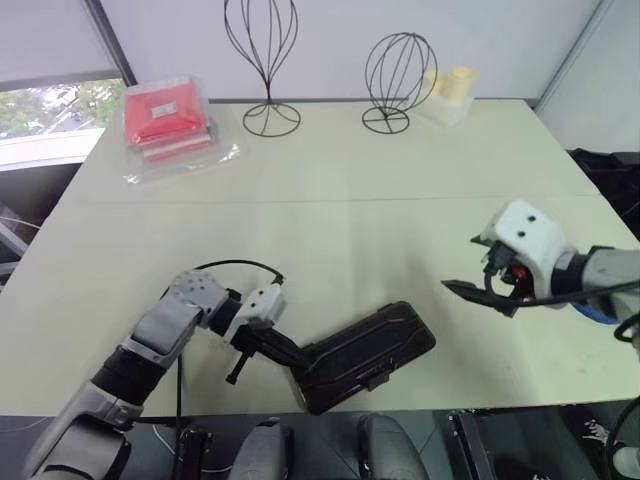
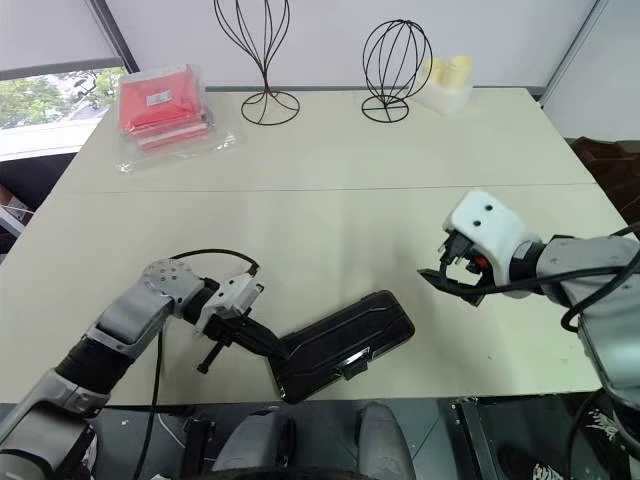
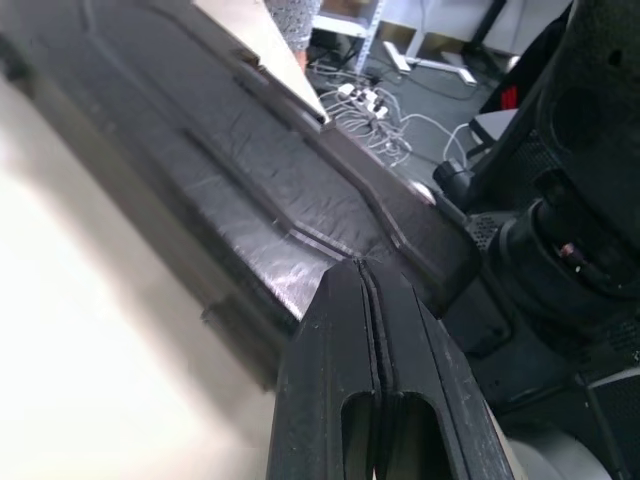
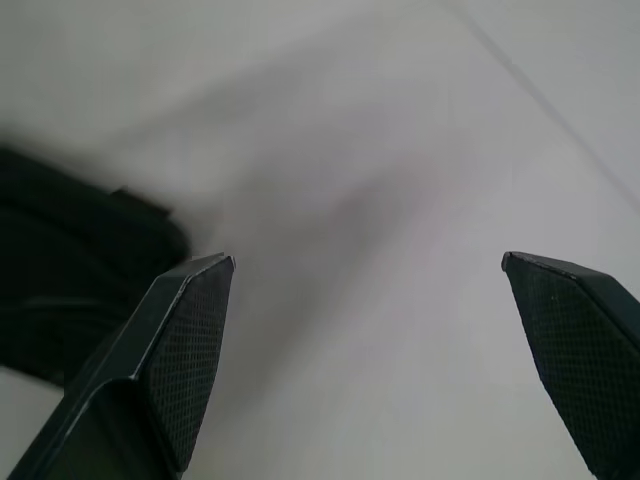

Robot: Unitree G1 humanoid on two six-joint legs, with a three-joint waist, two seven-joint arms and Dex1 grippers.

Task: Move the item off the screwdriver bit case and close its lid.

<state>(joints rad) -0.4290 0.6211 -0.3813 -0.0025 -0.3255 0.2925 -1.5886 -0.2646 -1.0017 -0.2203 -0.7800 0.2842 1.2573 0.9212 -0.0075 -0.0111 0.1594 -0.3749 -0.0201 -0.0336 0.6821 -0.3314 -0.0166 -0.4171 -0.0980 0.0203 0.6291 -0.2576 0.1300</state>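
Note:
The black screwdriver bit case (image 1: 370, 355) lies slanted near the table's front edge, its lid down flat and nothing on top of it. My left gripper (image 1: 298, 352) is shut, and its fingertips press against the case's near-left end, seen close up in the left wrist view (image 3: 362, 265) over the case's textured lid (image 3: 230, 190). My right gripper (image 1: 455, 288) is open and hovers well above the table to the right of the case, holding nothing. In the right wrist view the case (image 4: 60, 300) shows beyond one of its fingers (image 4: 185, 330).
A red packet in a clear bag (image 1: 168, 120) lies at the far left. Two wire head-shaped stands (image 1: 268, 60) (image 1: 398, 75) and pale yellow cups (image 1: 447, 90) stand along the back edge. The table (image 1: 350, 220) is bare between them and the case.

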